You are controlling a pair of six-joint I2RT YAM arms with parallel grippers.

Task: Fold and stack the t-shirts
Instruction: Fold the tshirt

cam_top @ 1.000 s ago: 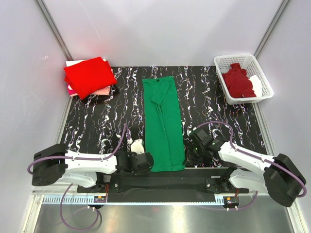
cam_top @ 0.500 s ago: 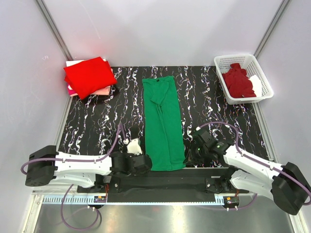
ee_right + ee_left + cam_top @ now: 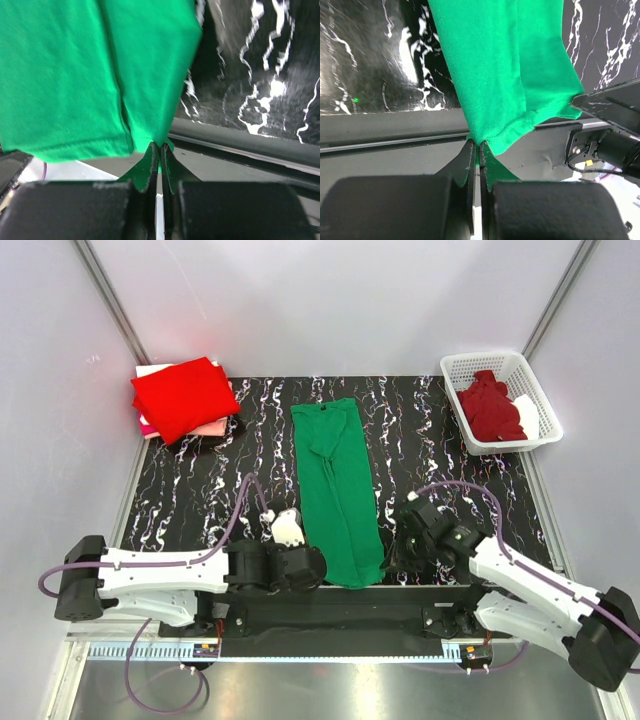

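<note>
Watching the left gripper point(image 3: 478, 147) first: its fingers are pinched together on the hem corner of the green t-shirt point(image 3: 338, 490) that lies farthest from the basket point(image 3: 447, 367). The bite looks thin to me, so I judge the cloth could slip out on a lift. The shirt lies with its near end lifted, well left of the basket and closer to me than it. Its long axis runs near to far, collar at the far end, leaning slightly away from the basket. The right gripper point(image 3: 160, 146) is clamped on the hem corner nearer the basket; if one arm lifts ahead of the other, I expect a skewed fold.
</note>
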